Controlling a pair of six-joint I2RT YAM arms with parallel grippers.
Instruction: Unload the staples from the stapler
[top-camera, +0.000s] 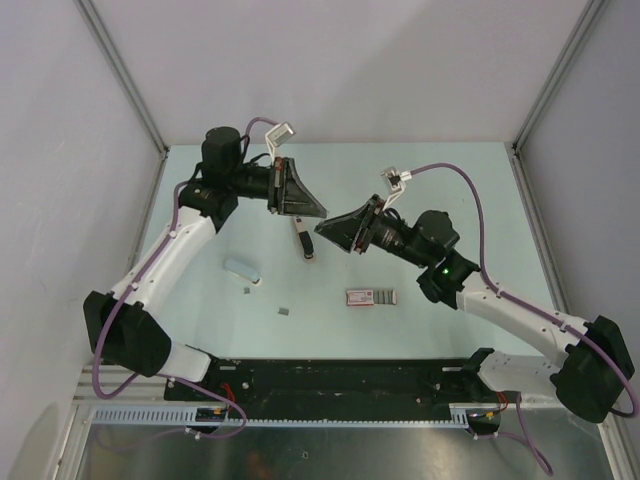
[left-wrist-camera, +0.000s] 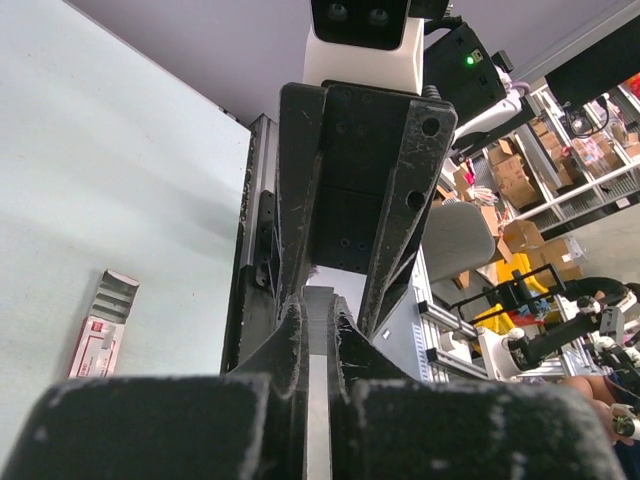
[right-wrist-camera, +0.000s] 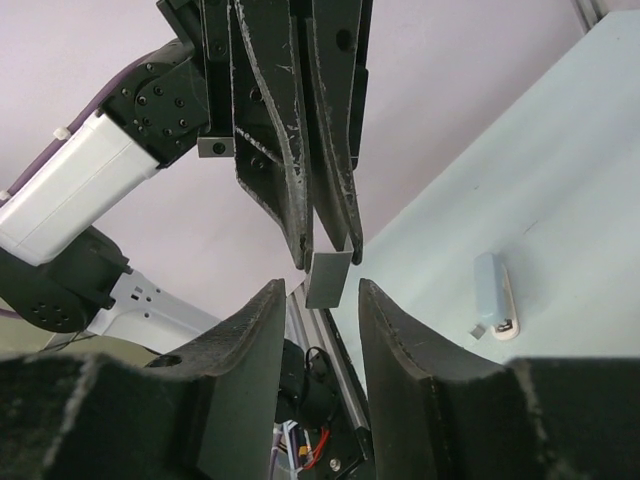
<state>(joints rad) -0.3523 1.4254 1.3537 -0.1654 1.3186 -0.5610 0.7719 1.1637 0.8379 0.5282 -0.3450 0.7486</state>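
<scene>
**Right wrist view: unloading midway, not finished**

Left end effector (right-wrist-camera: 328, 260) pinches a thin grey piece (right-wrist-camera: 330, 282), possibly staples. Right end effector (top-camera: 322, 228) stands open around it. Stapler (top-camera: 304, 240) sits mid-worktop (top-camera: 450, 190) between both arms. Setting the piece down probably remains.

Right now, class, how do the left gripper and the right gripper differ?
The left gripper is shut on a thin grey strip; the right gripper is open. The left gripper holds something; the right gripper holds nothing. Both have black, scuffed fingers, with their tips facing each other.
</scene>
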